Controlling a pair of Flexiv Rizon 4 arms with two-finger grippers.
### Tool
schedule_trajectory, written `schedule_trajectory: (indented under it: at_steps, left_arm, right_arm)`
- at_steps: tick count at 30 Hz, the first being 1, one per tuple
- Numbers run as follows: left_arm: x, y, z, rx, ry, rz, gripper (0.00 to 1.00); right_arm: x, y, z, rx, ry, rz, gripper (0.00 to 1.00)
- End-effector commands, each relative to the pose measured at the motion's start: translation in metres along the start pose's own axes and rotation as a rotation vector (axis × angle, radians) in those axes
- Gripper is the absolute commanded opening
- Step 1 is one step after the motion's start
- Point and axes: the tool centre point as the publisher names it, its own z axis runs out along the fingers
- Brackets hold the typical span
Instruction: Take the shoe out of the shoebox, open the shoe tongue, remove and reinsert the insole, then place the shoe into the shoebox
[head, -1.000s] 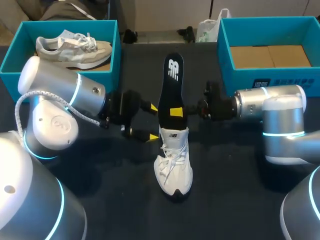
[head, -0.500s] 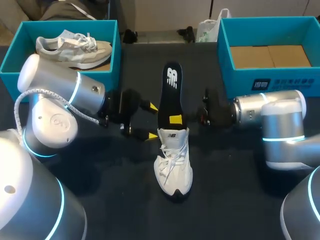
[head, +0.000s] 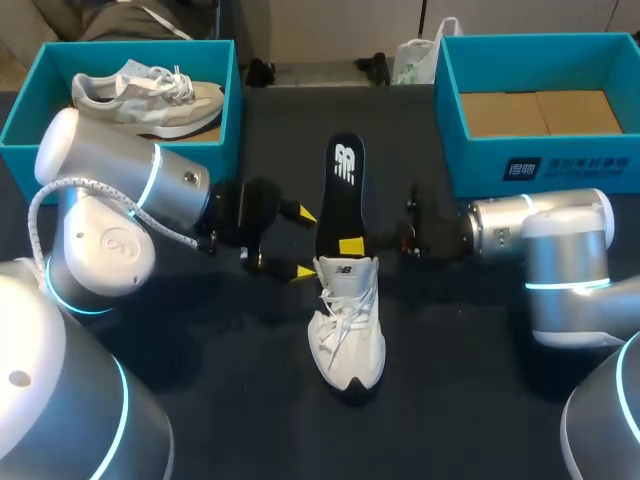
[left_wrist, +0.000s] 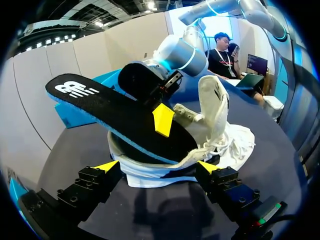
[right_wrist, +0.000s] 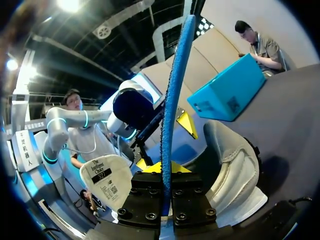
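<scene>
Insole pinched between right fingers; shoe ahead of spread left fingers

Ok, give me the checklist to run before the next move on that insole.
1. Right gripper shut on the insole: ok, its edge is pinched between both fingers.
2. Insole's lower end inside the white shoe: ok, the rest sticks out past the heel.
3. Tongue lifted clear of the opening: ok.
4. Left gripper bracing the shoe: not ok, it is open, with its tips both on the same side of the shoe.
5. Shoebox free for the shoe: ok, only brown cardboard shows inside.
</scene>
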Motion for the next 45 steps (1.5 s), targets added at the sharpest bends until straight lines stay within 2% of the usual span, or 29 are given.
schedule_trajectory:
  at_steps: [1, 3, 8, 14, 15, 16, 18, 28, 37, 45]
  left_arm:
    - [0.0, -0.001, 0.0, -0.003, 0.001, 0.0, 1.0]
    - [0.0, -0.001, 0.0, -0.003, 0.001, 0.0, 1.0]
    - [0.0, -0.001, 0.0, -0.003, 0.001, 0.0, 1.0]
    - [0.0, -0.001, 0.0, -0.003, 0.001, 0.0, 1.0]
    - [0.0, -0.001, 0.0, -0.003, 0.001, 0.0, 1.0]
    - [0.0, -0.001, 0.0, -0.003, 0.001, 0.0, 1.0]
    - [0.0, -0.001, 0.0, -0.003, 0.001, 0.0, 1.0]
    - [0.0, -0.001, 0.0, -0.003, 0.001, 0.0, 1.0]
    - [0.0, -0.001, 0.0, -0.003, 0.001, 0.0, 1.0]
    - [0.0, -0.001, 0.0, -0.003, 0.001, 0.0, 1.0]
  right_arm:
    - [0.004, 0.007, -0.003, 0.0, -0.018, -0.016, 0.27]
    - [0.004, 0.012, -0.004, 0.004, -0.022, -0.031, 0.31]
    - [0.003, 0.023, -0.005, 0.013, -0.022, -0.053, 0.31]
    - [0.0, 0.031, -0.006, 0.046, -0.017, -0.061, 0.29]
    - [-0.001, 0.031, -0.006, 0.05, -0.017, -0.059, 0.24]
    - [-0.002, 0.03, -0.006, 0.052, -0.017, -0.058, 0.2]
    - [-0.004, 0.027, -0.006, 0.056, -0.018, -0.052, 0.0]
    - [-0.002, 0.002, -0.006, 0.105, -0.043, 0.012, 0.0]
    - [0.007, -0.015, -0.008, 0.093, -0.06, 0.044, 0.0]
    - [0.009, -0.021, -0.005, 0.1, -0.059, 0.065, 0.0]
